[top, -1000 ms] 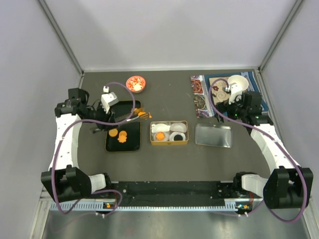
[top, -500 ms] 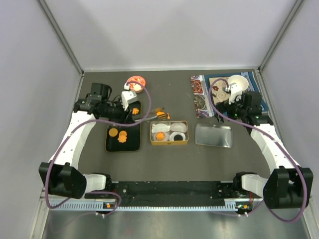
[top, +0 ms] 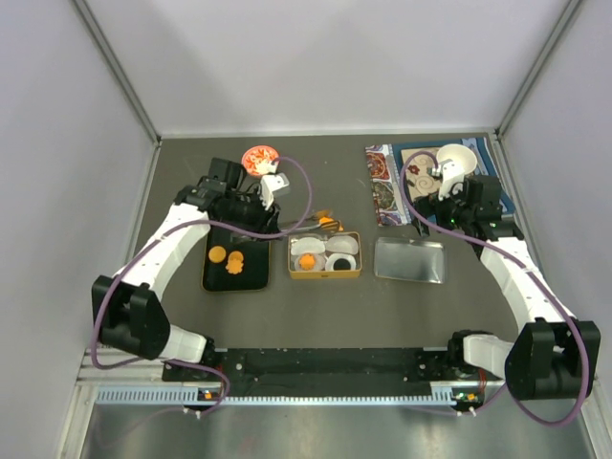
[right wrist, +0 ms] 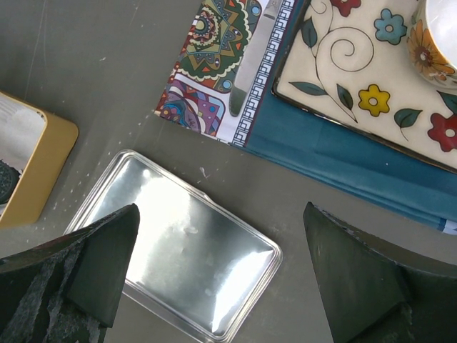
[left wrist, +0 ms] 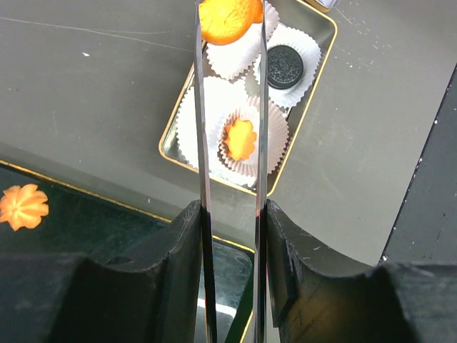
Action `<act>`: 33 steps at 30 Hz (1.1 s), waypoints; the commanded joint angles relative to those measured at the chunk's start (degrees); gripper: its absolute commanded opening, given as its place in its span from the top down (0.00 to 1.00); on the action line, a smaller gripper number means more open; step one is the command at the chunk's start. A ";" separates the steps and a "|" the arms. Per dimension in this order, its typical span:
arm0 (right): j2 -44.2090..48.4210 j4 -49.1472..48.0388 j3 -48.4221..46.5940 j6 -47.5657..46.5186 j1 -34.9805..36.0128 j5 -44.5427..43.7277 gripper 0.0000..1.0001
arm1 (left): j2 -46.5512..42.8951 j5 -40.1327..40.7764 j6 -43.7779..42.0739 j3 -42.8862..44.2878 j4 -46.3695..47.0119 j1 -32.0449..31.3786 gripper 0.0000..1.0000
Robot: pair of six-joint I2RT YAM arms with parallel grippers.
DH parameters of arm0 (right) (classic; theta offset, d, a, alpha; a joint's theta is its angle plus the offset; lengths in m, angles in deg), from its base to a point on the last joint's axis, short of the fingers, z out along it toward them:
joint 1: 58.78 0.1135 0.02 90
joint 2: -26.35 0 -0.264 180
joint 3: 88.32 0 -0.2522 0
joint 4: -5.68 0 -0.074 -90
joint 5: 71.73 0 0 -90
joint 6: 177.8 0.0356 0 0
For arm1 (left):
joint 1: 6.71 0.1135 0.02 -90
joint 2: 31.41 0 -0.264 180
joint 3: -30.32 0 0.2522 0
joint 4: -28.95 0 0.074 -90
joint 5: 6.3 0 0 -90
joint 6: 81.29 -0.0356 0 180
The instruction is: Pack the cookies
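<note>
My left gripper (top: 275,216) is shut on thin metal tongs (left wrist: 261,107), and the tong tips pinch a round orange cookie (left wrist: 227,17). That cookie (top: 325,222) hangs over the far edge of the gold tin (top: 325,276). The tin (left wrist: 170,136) holds white paper cups; one cup holds an orange flower cookie (left wrist: 240,138) and another a dark round biscuit (left wrist: 284,66). Four more orange cookies (top: 226,258) lie on the black tray (top: 256,279). My right gripper (top: 449,207) is open and empty above the silver lid (right wrist: 189,257).
A small red bowl (top: 259,160) stands behind the black tray. At the back right a patterned placemat (top: 381,186) carries a flowered plate (right wrist: 335,64) and a white cup (top: 457,159). The silver lid (top: 410,259) lies right of the tin.
My left arm has swung right from the black tray to the gold tin, carrying the orange cookie in the tongs. The right arm has not moved.
</note>
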 commanded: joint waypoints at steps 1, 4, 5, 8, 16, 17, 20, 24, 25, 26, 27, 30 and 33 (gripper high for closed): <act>-0.03 -0.81 -3.01 -0.82 -0.60 0.13 0.01 | 1.80 -0.14 2.17 -0.31 6.30 -1.83 1.00; 0.06 -0.81 -2.92 -0.82 -0.60 -0.04 0.01 | 3.29 0.65 2.35 -0.31 7.27 -2.97 1.00; -0.12 -0.72 -2.92 -0.82 -0.60 -0.04 0.01 | 3.90 0.65 2.44 -0.39 7.88 -3.32 1.00; -0.21 -0.81 -2.92 -0.91 -0.60 -0.13 0.01 | 5.05 0.65 2.70 -0.39 8.50 -3.85 1.00; -0.56 -0.72 -3.01 -0.91 -0.68 0.04 0.01 | 7.07 0.56 2.79 -1.27 10.08 -4.56 1.00; -0.56 -0.72 -3.01 -0.99 -0.60 0.04 0.01 | 7.33 0.56 2.79 -1.36 10.08 -4.82 1.00; -0.65 -0.64 -3.01 -0.91 -0.60 0.04 0.01 | 7.69 0.65 2.79 -2.15 10.61 -5.26 1.00; -0.82 -0.72 -3.01 -0.99 -0.60 0.04 0.01 | 7.86 0.65 3.14 -2.59 11.31 -5.79 1.00; -0.74 -0.64 -3.01 -0.99 -0.60 0.13 0.01 | 8.04 0.82 3.23 -2.59 11.40 -5.88 1.00; -0.73 -0.64 -3.01 -0.99 -0.60 0.13 0.01 | 8.04 0.91 3.40 -2.59 11.58 -5.96 1.00; -0.73 -0.72 -3.01 -0.99 -0.68 0.13 0.01 | 8.13 1.09 3.32 -2.68 11.58 -5.96 1.00; -0.73 -0.72 -3.01 -0.99 -0.60 0.04 0.01 | 8.30 1.26 3.40 -2.94 11.84 -6.14 1.00; -0.73 -0.72 -3.01 -0.91 -0.60 0.13 0.01 | 8.48 1.70 3.23 -3.03 11.93 -6.40 1.00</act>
